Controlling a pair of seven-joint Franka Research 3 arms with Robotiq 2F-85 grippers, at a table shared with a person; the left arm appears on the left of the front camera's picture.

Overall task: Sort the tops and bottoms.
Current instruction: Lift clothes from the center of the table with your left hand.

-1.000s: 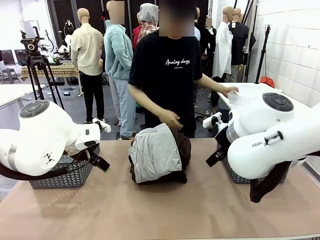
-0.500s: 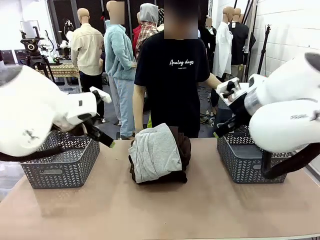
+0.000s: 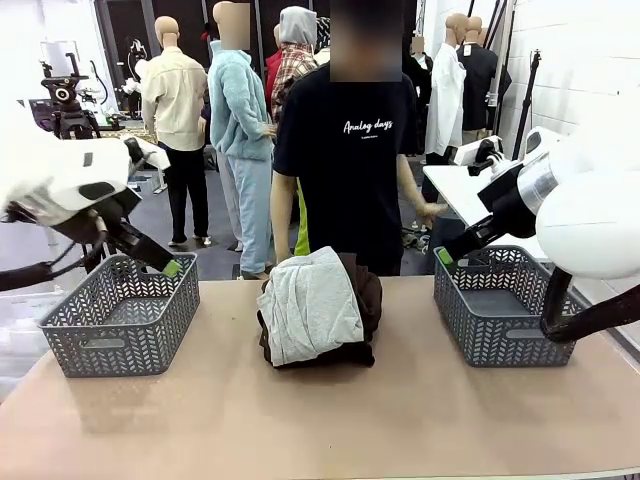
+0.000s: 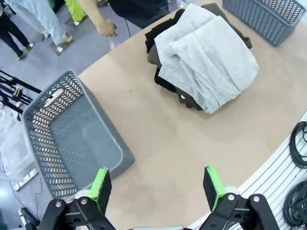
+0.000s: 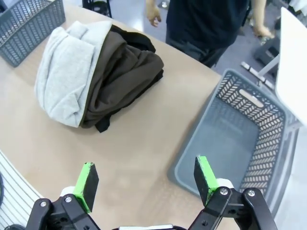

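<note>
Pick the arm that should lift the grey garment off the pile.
Left, likely. The grey garment lies on the left side of the brown garment, facing the open left claw; the open right claw faces the brown one.

Counting up now: two grey baskets on the worktop (image 3: 320, 420), the left basket (image 3: 120, 322) and the right basket (image 3: 492, 322). Stacked between them are one light grey garment (image 3: 310, 305) on top, one dark brown garment (image 3: 369, 298) under it, and black fabric (image 3: 330, 355) at the bottom, though whether that's one piece or two can't be told from here. Two grippers as well, the left gripper (image 4: 157, 184) and the right gripper (image 5: 146, 178), each with two green pads (image 4: 100, 186), and one person (image 3: 350, 160) across the worktop.
</note>
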